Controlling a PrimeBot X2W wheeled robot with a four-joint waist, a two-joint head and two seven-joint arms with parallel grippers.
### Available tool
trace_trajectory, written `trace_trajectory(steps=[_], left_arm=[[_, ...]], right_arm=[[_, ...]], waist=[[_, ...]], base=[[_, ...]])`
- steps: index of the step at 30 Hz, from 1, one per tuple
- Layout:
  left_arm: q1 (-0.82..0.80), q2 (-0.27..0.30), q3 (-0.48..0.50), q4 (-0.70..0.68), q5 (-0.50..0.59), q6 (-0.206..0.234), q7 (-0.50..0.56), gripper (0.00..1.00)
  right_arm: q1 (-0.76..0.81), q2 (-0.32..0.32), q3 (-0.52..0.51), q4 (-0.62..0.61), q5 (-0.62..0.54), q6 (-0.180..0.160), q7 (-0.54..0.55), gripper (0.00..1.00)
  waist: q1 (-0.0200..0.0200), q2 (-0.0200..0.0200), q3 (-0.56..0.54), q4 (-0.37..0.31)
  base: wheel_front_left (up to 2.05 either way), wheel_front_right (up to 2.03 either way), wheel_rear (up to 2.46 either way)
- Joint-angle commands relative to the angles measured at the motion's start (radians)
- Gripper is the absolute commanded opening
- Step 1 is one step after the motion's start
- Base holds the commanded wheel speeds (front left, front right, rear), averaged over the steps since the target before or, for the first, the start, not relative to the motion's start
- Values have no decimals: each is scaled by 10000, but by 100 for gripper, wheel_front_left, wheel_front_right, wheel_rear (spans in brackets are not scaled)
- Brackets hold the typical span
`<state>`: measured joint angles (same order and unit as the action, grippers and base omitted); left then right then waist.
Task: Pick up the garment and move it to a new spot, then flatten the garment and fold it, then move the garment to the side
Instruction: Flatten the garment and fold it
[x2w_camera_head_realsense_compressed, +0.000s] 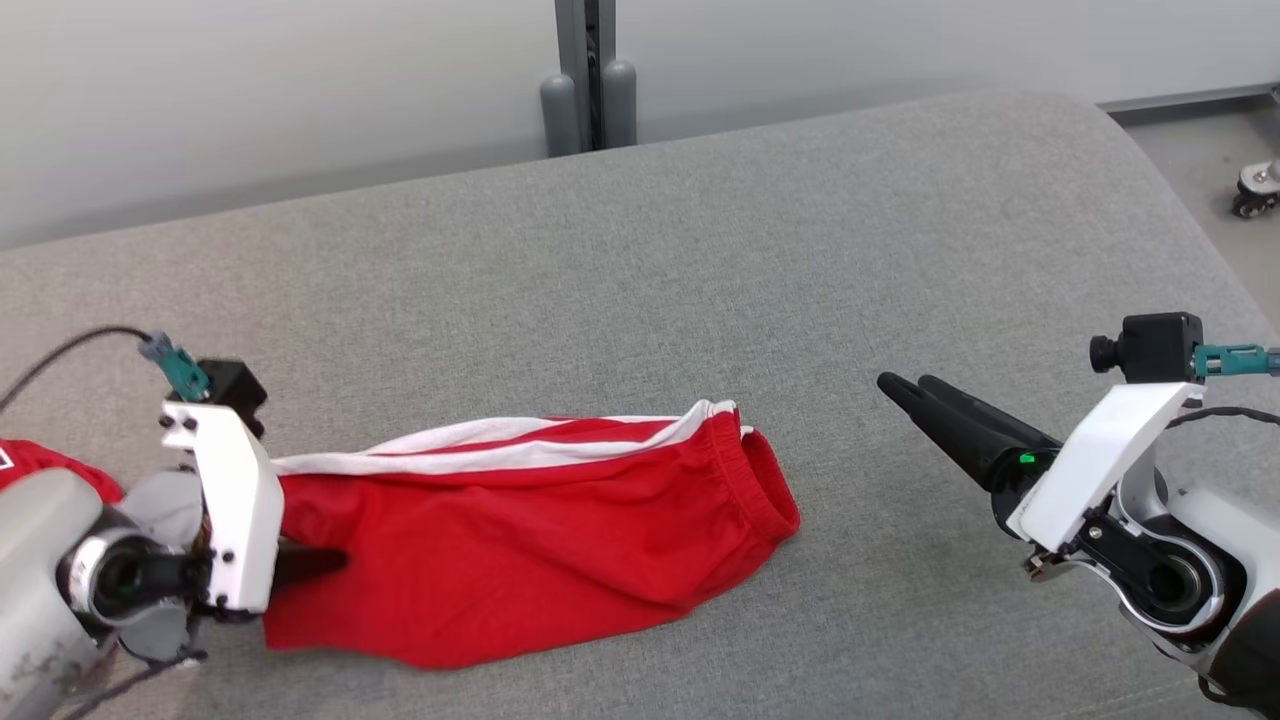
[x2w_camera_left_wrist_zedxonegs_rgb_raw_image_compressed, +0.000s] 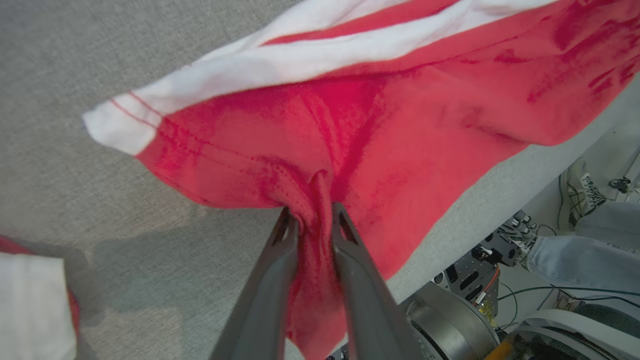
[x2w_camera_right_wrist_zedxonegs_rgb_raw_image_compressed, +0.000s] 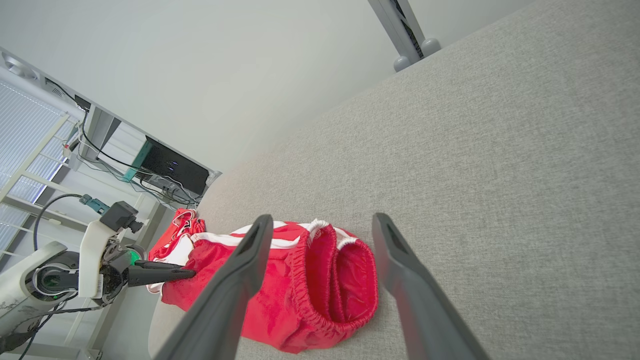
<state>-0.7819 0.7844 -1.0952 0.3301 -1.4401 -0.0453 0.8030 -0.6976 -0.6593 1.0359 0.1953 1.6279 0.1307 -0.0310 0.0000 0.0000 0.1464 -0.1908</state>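
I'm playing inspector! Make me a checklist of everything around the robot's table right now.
Surface: grey fabric-covered table, flat.
Job's things: red shorts with white stripes, lying rumpled, waistband end on the robot's right.
Clutter: second red-and-white cloth at the table's left edge.
Grippers: left gripper shut on the red shorts' leg end; right gripper open, apart from the shorts, holding nothing.
Cables: black cable running to the left wrist.
Surroundings: pale wall, grey post, a person's jeans leg and sneaker beside the table.

Red-and-white fabric shorts (x2w_camera_head_realsense_compressed: 520, 530) on a grey fabric-covered table (x2w_camera_head_realsense_compressed: 700, 250).
The left gripper (x2w_camera_head_realsense_compressed: 335, 562) sits at their left end; the right gripper (x2w_camera_head_realsense_compressed: 905, 388) hovers to their right, well apart.
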Motion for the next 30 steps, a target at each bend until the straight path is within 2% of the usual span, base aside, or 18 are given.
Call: trace_trajectory(steps=[1, 9, 12, 15, 21, 22, 27, 30], left_arm=[[313, -41, 8, -34, -160, 36, -79, 100], [525, 154, 98, -161, 123, -53, -698, 100], [342, 332, 313, -324, 545, -49, -1436, 100], [272, 500, 662, -520, 1176, 82, -2787, 100], [1116, 605, 1396, -1164, 1771, 768, -5677, 100], [1116, 605, 1396, -1164, 1771, 768, -5677, 100], [2083, 597, 1973, -2087, 2150, 1839, -7965, 100], [2624, 745, 2203, -2660, 2577, 2543, -9162, 100]], right_arm=[[157, -77, 3, 22, 76, 2, 20, 100], [343, -266, 41, 58, -2, 2, -160, 100], [400, -328, -2, 41, -70, 2, -379, 100], [388, -380, 83, 311, -499, 2, -693, 100], [484, -265, -138, 1142, -1696, 2, -1956, 100], [484, -265, -138, 1142, -1696, 2, -1956, 100], [725, 166, -1081, 1791, -2868, 2, -2338, 100], [1084, 570, -2145, 1881, -3822, 2, -2349, 100]], waist=[[0, 0, -176, 74], [0, 0, -632, 286], [0, 0, -817, 387], [0, 0, -981, 456], [0, 0, -1305, 689], [0, 0, -1305, 689], [0, 0, -1444, 912], [0, 0, -1473, 1007]], base=[[0, 0, 0], [0, 0, 0], [0, 0, 0], [0, 0, 0], [0, 0, 0], [0, 0, 0], [0, 0, 0], [0, 0, 0]])
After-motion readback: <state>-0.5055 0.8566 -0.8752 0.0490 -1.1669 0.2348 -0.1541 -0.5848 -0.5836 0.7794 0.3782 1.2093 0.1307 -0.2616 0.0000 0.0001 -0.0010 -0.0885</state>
